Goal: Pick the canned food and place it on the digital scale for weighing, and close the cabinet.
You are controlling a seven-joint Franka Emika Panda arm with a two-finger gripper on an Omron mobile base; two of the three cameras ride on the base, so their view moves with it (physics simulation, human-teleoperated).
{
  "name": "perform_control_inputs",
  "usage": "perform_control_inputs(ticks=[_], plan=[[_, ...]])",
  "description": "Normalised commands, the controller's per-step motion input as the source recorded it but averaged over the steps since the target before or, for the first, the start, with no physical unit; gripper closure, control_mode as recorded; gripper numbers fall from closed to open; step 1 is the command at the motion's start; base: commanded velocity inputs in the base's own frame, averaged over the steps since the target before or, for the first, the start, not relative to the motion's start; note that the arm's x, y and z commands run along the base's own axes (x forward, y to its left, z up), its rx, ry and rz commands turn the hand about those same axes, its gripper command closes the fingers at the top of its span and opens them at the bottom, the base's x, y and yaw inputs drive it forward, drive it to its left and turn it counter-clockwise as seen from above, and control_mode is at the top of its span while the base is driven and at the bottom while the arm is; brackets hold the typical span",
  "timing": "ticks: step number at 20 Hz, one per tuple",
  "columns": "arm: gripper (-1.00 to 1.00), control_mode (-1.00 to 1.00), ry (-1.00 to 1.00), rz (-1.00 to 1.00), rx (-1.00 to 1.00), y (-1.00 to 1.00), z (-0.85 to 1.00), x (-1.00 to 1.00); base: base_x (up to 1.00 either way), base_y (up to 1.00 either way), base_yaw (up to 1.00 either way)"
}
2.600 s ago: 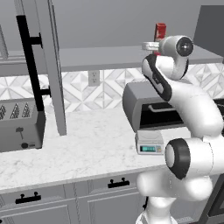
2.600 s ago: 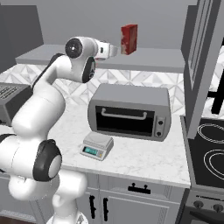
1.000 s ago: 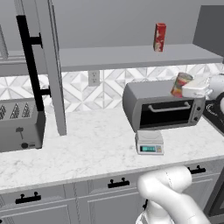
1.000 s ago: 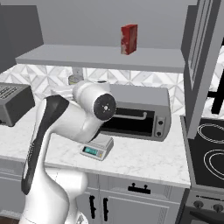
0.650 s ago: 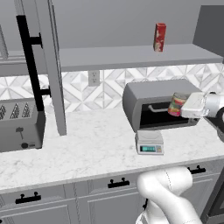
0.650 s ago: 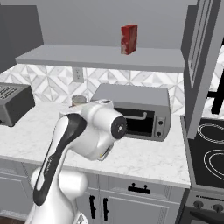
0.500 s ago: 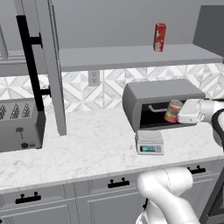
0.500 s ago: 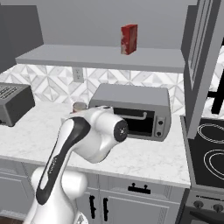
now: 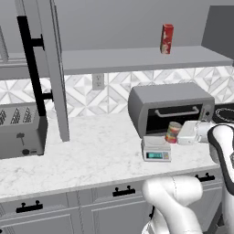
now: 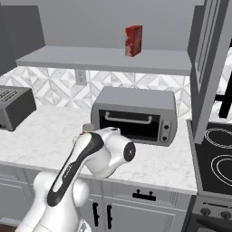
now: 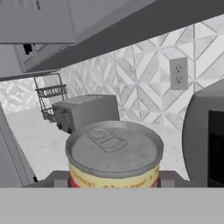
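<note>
Your end effector (image 9: pixel 179 135) is pinching the canned food (image 9: pixel 173 132) just above the right edge of the digital scale (image 9: pixel 156 148), so if you release here, it can land half off and tip onto the desk (image 9: pixel 91 151).

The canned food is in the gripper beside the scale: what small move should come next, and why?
Probably shift it a little left and lower it. The canned food hangs in the gripper just above the right rear edge of the digital scale, not yet centered or resting on it.
</note>
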Motion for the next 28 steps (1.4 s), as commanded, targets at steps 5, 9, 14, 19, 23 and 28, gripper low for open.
perform_control_inputs(ticks=[5, 9, 14, 19, 23, 28], plan=[[1.0, -1.0, 0.01, 0.0, 0.0, -0.05, -0.63, 0.61, 0.0, 0.0, 0.0], [1.0, -1.0, 0.0, 0.0, 0.0, -0.2, -0.38, 0.58, 0.0, 0.0, 0.0], [1.0, -1.0, 0.0, 0.0, 0.0, -0.34, -0.1, 0.39, 0.0, 0.0, 0.0], [1.0, -1.0, 0.04, 0.01, 0.0, -0.04, 0.0, 0.32, 0.0, 0.0, 0.0], [1.0, -1.0, 0.11, 0.04, 0.0, 0.0, 0.0, 0.37, 0.0, 0.0, 0.0], [1.0, -1.0, 0.0, 0.03, -0.05, 0.0, -0.16, 0.12, 0.0, 0.0, 0.0]])
